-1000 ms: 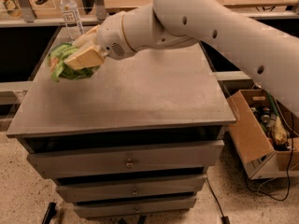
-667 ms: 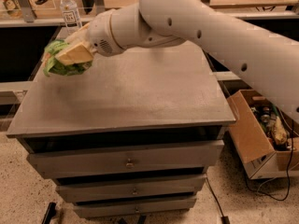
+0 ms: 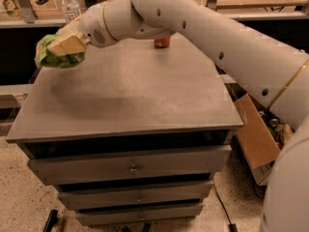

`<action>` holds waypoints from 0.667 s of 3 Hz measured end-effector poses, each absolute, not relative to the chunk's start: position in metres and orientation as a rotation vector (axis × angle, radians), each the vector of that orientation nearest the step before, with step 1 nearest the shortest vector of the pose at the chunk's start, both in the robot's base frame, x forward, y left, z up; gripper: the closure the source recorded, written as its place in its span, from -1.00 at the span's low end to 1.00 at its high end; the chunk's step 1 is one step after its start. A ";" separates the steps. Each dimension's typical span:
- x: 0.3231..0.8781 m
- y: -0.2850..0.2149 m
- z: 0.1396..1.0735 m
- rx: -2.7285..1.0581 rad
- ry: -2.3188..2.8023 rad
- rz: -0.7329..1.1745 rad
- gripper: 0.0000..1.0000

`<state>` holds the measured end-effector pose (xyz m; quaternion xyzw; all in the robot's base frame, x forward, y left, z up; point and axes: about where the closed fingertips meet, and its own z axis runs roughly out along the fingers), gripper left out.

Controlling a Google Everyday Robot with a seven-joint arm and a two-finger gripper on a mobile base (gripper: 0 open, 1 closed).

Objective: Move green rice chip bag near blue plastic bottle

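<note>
My gripper [image 3: 60,50] is shut on the green rice chip bag [image 3: 54,58], a crumpled bright green pouch, and holds it above the far left corner of the grey cabinet top [image 3: 130,91]. The tan fingers [image 3: 66,43] clamp the bag from the right. The blue plastic bottle [image 3: 70,5], clear with a white cap and label, stands just behind and a little right of the bag at the cabinet's back left. My white arm reaches in from the right across the back of the cabinet.
A red cola can [image 3: 162,42] stands at the back middle of the cabinet top, partly hidden under my arm. An open cardboard box [image 3: 256,139] sits on the floor to the right. A shelf with objects runs behind the cabinet.
My gripper has carried the green bag further left and toward the back, closer to the bottle. The arm has swung over the back of the cabinet.
</note>
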<state>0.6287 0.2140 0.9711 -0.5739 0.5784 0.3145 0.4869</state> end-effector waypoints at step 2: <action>0.676 0.220 0.977 -1.430 1.337 0.811 1.00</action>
